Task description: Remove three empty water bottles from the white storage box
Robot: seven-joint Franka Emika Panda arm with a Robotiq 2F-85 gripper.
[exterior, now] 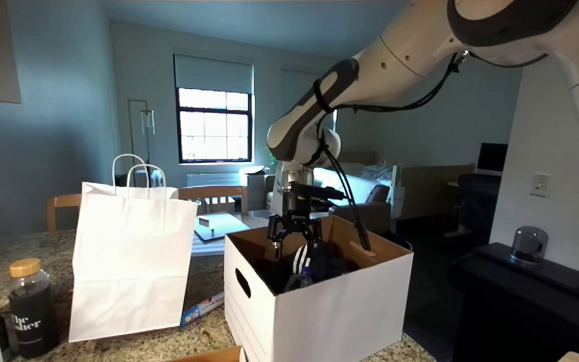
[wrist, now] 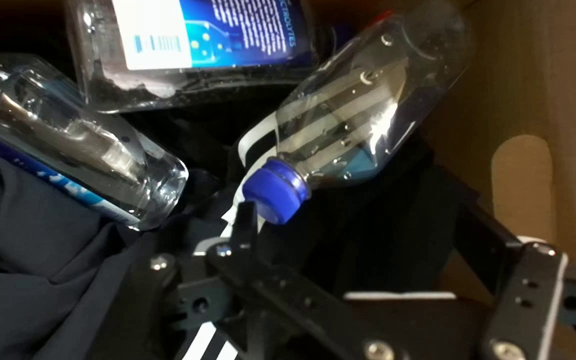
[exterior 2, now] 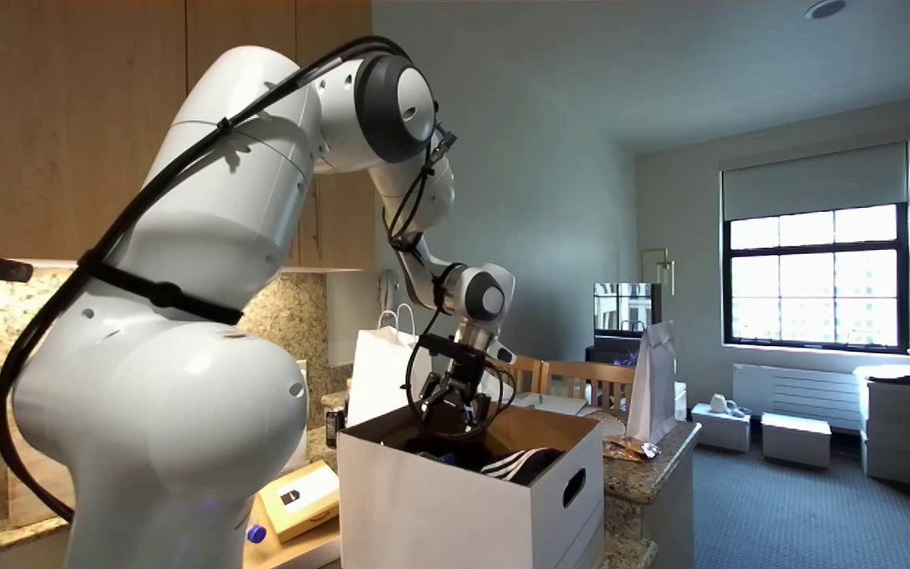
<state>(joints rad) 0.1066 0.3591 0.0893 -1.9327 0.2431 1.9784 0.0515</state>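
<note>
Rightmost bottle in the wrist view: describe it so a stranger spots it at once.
Find the big white box, then look inside through the wrist view. The clear bottle slants at the right, over dark cloth, near the brown wall. Of the three in view, it alone plainly shows its blue cap, on the end toward the claw.

Dark cloth with white stripes lies below the hand. On the table, to one side of the hand, stands a bag, with a jar farther off. Beyond the hand are chairs and a window.
</note>
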